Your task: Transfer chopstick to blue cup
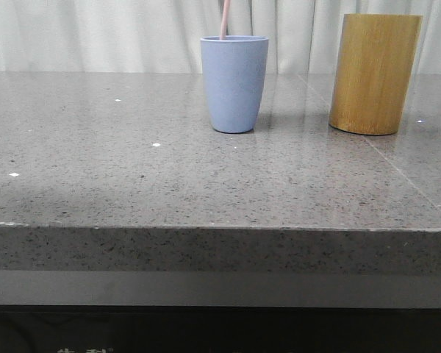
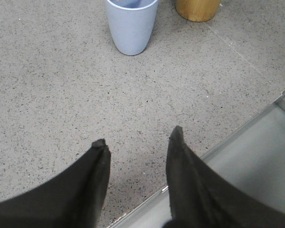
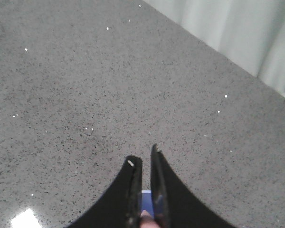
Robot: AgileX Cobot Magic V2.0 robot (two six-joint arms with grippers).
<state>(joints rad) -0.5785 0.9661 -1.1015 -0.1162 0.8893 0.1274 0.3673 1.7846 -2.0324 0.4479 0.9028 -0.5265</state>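
On the grey speckled bench (image 1: 132, 184), toward its far side and a little right of centre, the blue cup (image 1: 234, 84) stands upright. The chopstick (image 1: 225, 19), thin and pale pink, rises out of the cup's mouth near the left part of the rim and runs up out of the front view, leaning only slightly. Its lower part is inside the cup and cannot be seen. To the right of the cup, well apart from it and at about the same depth, stands a taller yellow-brown bamboo holder (image 1: 375, 73), also upright. Pale curtains (image 1: 95, 33) hang behind the bench along its far edge.

In the left wrist view the left end effector (image 2: 137, 138) hangs over the near part of the bench, its two dark fingers (image 2: 97, 166) spread wide apart with bare stone between them and nothing in its grasp. Ahead of it the blue cup (image 2: 130, 26) and the base of the bamboo holder (image 2: 197, 9) stand farther away, the cup nearer to the fingers' line. The bench's edge (image 2: 237, 137) runs slantwise just beside the fingers.

In the right wrist view the right end effector (image 3: 143, 159) has its fingers (image 3: 159, 190) drawn almost together, leaving a narrow slit. At the base of that slit a small pale pink tip and a bit of blue show between the fingers; this looks like the chopstick's top end (image 3: 146, 217) held in the grasp above the cup rim (image 3: 147, 194), though little of either is visible.
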